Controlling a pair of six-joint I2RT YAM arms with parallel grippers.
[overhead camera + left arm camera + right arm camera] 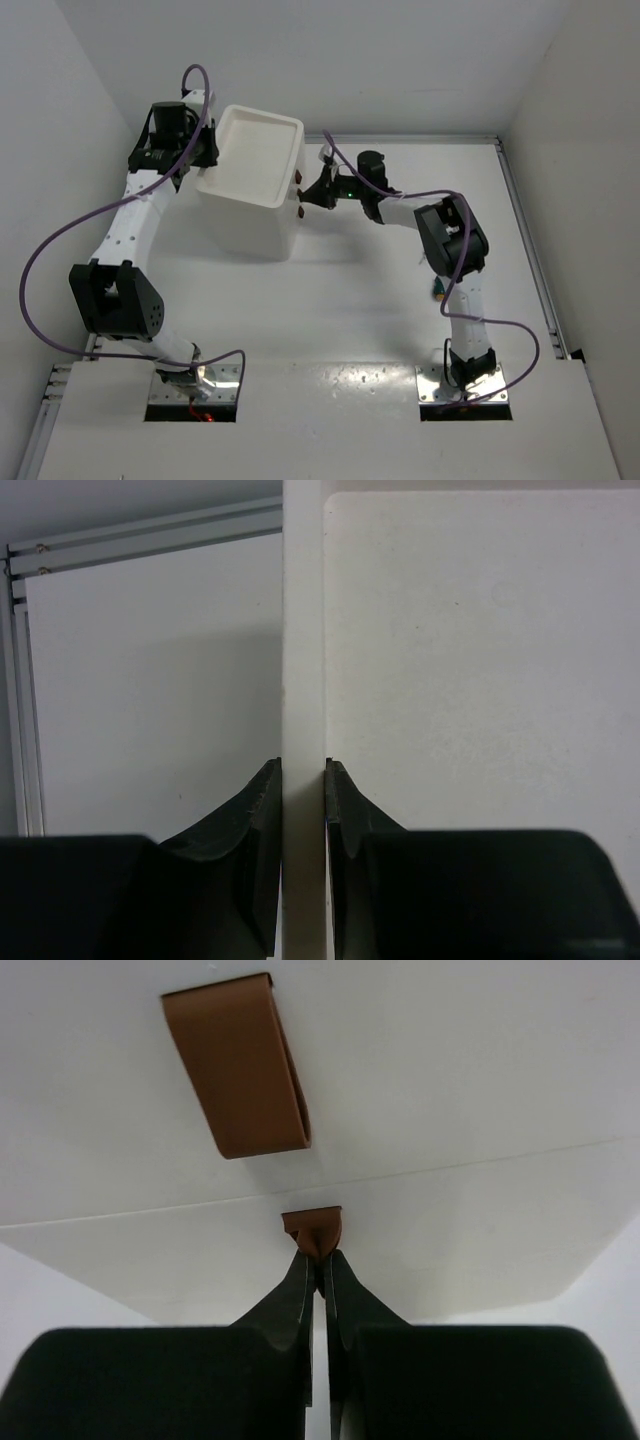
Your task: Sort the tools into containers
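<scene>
Pinch first: right gripper point(318, 1255) squeezed to a sliver on a small brown drawer handle point(312, 1224), jaws all but meeting around its tab. Just at 11 o'clock of that, a second brown handle point(238, 1065), untouched, on the same white front. Then left gripper point(303, 780), narrowed onto a thin white wall, one finger either side and hard against it: from above, the 9 o'clock rim of the white drawer unit point(258, 225). Unit at about 11 o'clock on the table point(330, 320), braced at one side and held by the handle on its 3 o'clock face. Its recessed tray top point(255, 150) bare of tools. No drawer visibly pulled out. Off at 4 o'clock from the unit, tucked by the right arm, a green-and-yellow scrap point(438, 290), too hidden to name; no other tool in sight. Judged from this: sorting not begun, opening a drawer the step in hand, every tool left to place.
</scene>
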